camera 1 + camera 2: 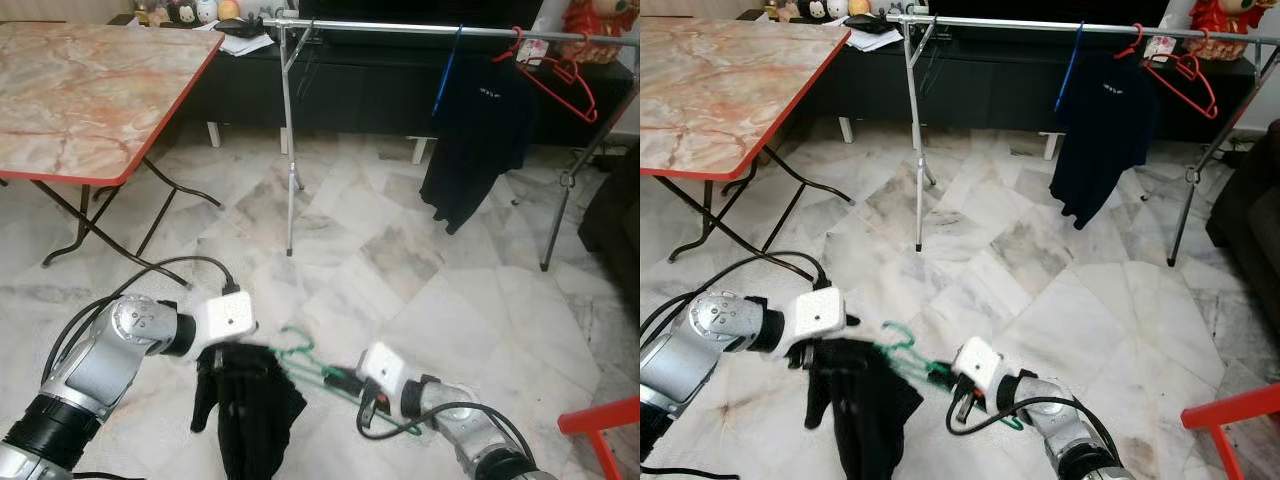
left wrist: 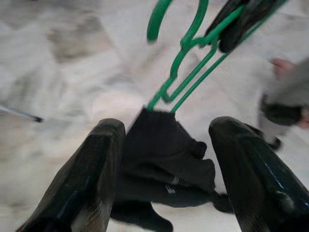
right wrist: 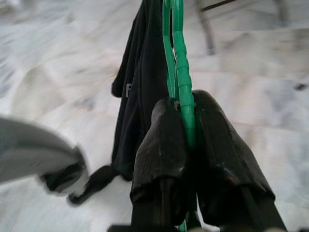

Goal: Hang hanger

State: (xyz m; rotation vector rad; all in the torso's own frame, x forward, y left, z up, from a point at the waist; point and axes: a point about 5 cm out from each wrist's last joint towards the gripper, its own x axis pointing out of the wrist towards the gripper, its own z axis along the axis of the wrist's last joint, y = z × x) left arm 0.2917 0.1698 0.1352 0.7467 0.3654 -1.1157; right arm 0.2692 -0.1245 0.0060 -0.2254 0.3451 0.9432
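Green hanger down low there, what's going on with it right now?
The right gripper is shut on the green hanger, which carries a black garment hanging low over the marble floor. The left gripper is open beside the garment, its fingers on either side of the cloth without pinching it. The clothes rail stands ahead across the floor, already holding a dark shirt and red hangers. The green hanger is not yet on the rail.

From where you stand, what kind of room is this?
Probably a home living room used for drying laundry: a metal clothes rail holding a black shirt, a red-edged marble-pattern folding table, a white marble floor.
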